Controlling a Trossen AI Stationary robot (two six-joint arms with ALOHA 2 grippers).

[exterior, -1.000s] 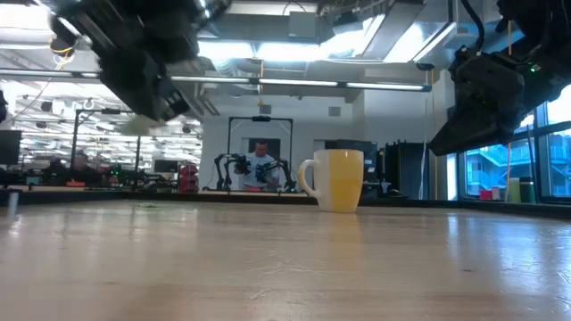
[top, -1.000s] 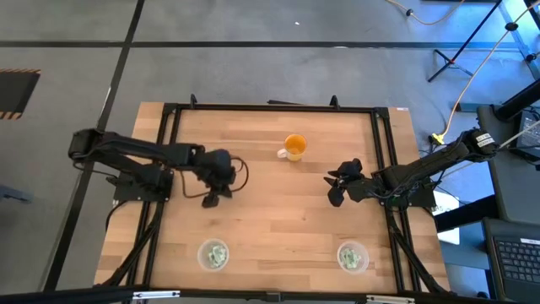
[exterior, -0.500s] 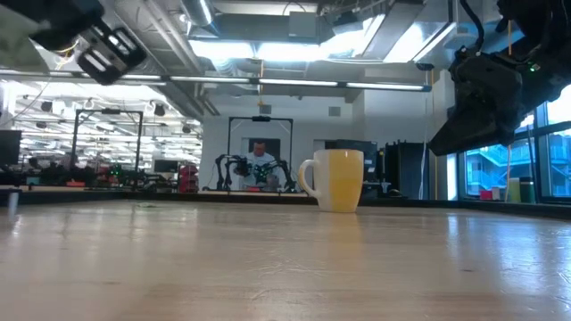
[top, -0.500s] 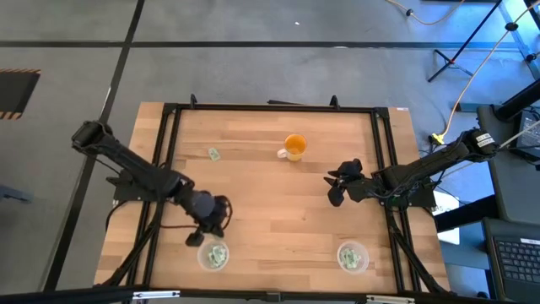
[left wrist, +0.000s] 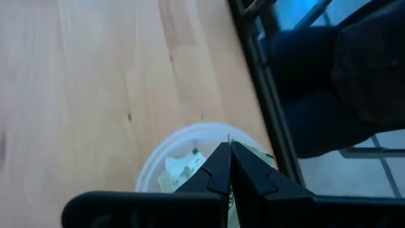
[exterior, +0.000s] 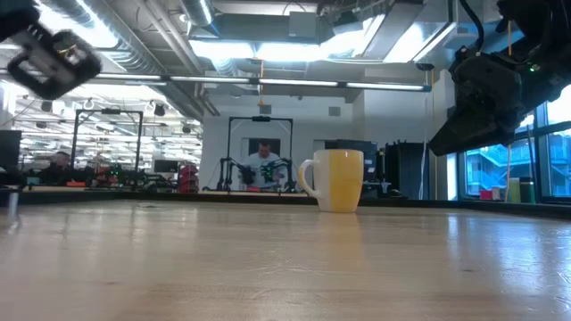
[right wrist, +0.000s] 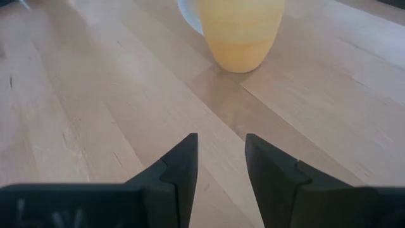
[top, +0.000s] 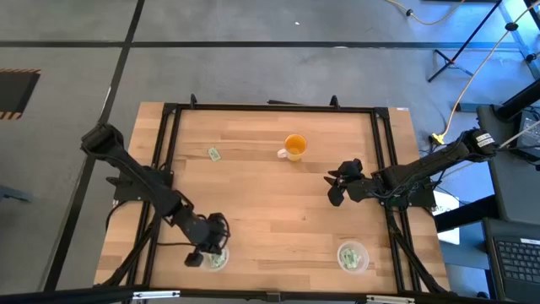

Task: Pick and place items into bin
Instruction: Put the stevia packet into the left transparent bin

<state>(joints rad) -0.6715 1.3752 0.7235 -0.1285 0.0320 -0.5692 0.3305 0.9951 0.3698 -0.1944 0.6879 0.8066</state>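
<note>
My left gripper point(top: 206, 251) hangs over the near-left clear bowl point(top: 218, 258), shut on a small green-and-white packet point(left wrist: 230, 140). The bowl point(left wrist: 152, 172) holds more packets point(left wrist: 180, 170). One packet point(top: 214, 154) lies flat on the table at the far left. The orange mug point(top: 294, 147) stands upright at the far middle. My right gripper point(top: 337, 187) is open and empty right of the mug, above the table; its wrist view shows the mug point(right wrist: 240, 31) ahead of the fingers point(right wrist: 180, 168). My left gripper pinches the packet between its two shut fingertips; a fair part of it shows past them. The fingers point down toward the bowl. The packet is lifted clear of the table; which part of it is held stays hidden by the fingers.
A second clear bowl point(top: 353, 256) with packets stands at the near right. A black frame rail point(top: 160, 169) runs round the wooden table top. The low view shows the mug point(exterior: 337, 178) and the room behind, with a person far off.
My left gripper has swung from the table's left middle toward the near edge, ending over the near-left bowl, still shut. As the arm moved away, the packet lying at the far left came into view.
</note>
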